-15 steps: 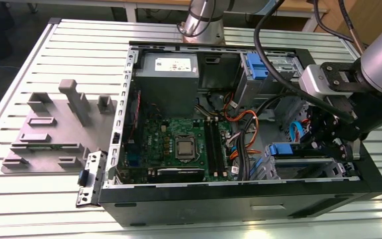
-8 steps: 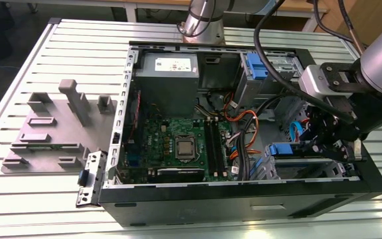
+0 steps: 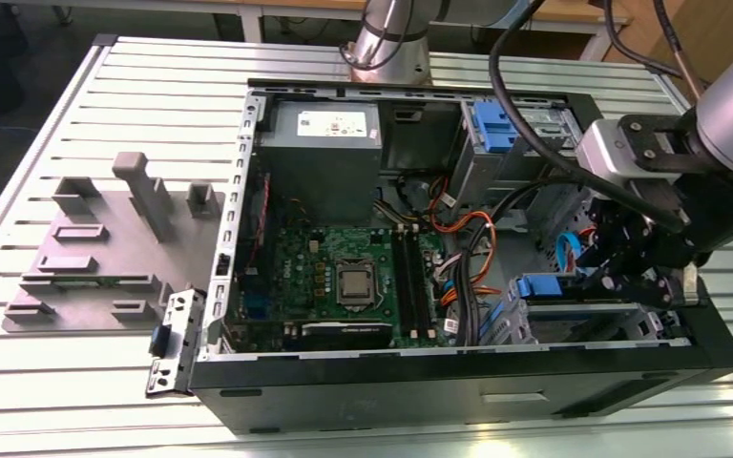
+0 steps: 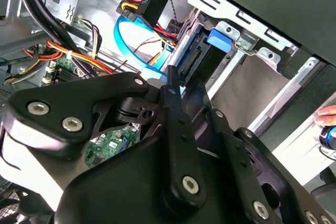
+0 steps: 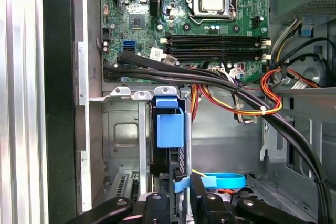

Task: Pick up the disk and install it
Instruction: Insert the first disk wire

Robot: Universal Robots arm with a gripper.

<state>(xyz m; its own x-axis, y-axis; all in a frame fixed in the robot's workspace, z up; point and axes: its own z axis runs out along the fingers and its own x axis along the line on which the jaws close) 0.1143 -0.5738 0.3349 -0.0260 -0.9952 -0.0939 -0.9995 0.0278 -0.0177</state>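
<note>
Broadly, the slatted metal counter [image 3: 87, 401] carries an open computer case [image 3: 469, 382] lying on its side, with the motherboard [image 5: 210, 24] facing up. The work sits in the case's corner at the exterior view's right, where the grey drive cage [image 5: 123, 129] is fixed.

The arm reaches into that corner, and the hand [image 5: 177, 198] is at the mouth of the cage. The disk [image 5: 169, 129] stands on edge inside a slot of the cage, between its metal walls. In the first wrist view it shows as a thin dark edge capped by its blue bracket.

The disk lies straight ahead of the hand. Its long axis runs in line with the hand's reach, away from the fingers and toward the motherboard side of the cage. The hand's two fingers are drawn in to about the disk's thickness, one on each flat face at its near end, so I judge that they are clamped on it.

In the second wrist view, the disk's [image 4: 197, 66] dark connector end rises just past the fingertips. A bundle of black cables [image 5: 236, 90] crosses beyond the cage, well clear of the slot. A blue ribbon cable [image 5: 223, 181] loops just beside the fingers, close enough to snag, by my reckoning
</note>
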